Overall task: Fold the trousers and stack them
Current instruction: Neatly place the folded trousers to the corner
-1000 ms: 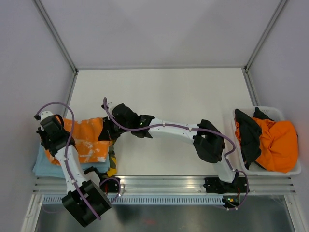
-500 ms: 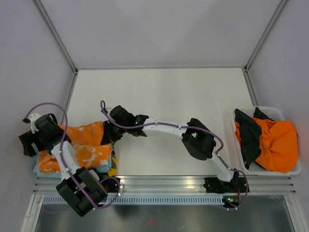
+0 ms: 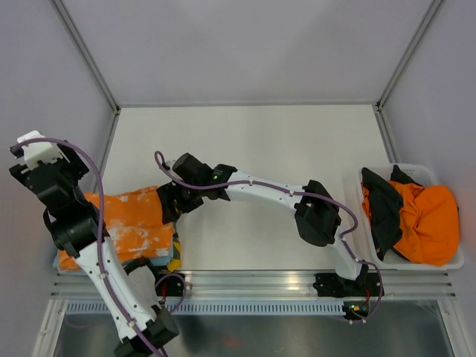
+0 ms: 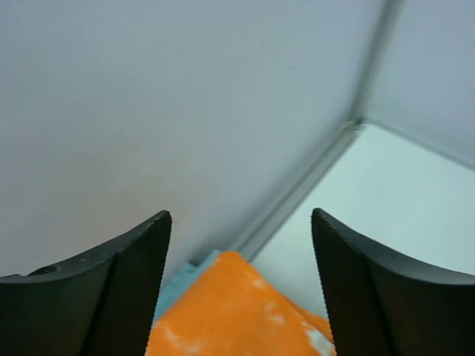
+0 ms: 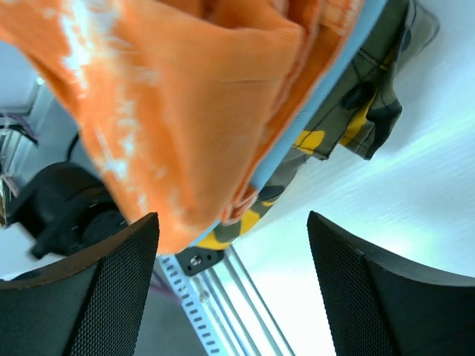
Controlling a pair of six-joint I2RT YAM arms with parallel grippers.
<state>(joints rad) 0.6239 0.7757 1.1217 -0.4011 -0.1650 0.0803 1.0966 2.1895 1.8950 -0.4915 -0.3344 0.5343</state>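
Left arm was reared up tall on its own side, left claw [image 4: 241, 215] spread wide, nothing between the fingers. Right arm stretched low across toward the left one, elbow bent, right claw [image 5: 231, 216] gaping open too, holding nothing.

White table [image 3: 260, 149] enclosed by walls on three sides; metal rail [image 3: 253, 282] fixed along near edge. White bin [image 3: 419, 169] set at right edge of table, clothes heaped inside. Pile of folded clothes found far left of bin, against left wall, toward front. Camouflage garment [image 3: 175, 253] noted at pile's bottom, flat on table; light blue cloth [image 4: 184, 280] laid over it.
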